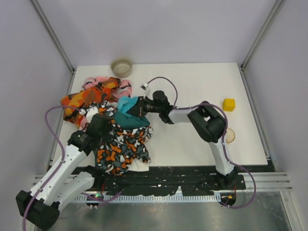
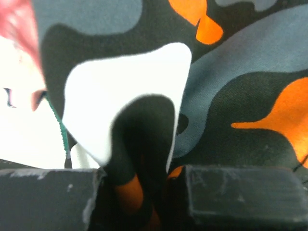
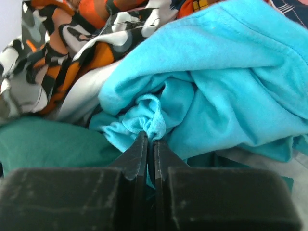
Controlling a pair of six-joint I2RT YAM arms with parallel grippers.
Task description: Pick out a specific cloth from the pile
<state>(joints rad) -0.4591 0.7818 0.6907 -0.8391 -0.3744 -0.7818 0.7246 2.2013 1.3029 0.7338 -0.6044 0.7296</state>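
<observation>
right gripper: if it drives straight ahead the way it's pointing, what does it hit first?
The light blue cloth it is shut on: the bunched folds fill the way right ahead of the right gripper. Beyond them probably the camouflage cloth, depth unclear.

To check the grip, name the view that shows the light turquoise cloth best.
Right wrist: the cloth fills much of the frame, a fold pinched in the right claw. The top view shows it as a small patch on the pile. The left wrist shows only camouflage fabric.
</observation>
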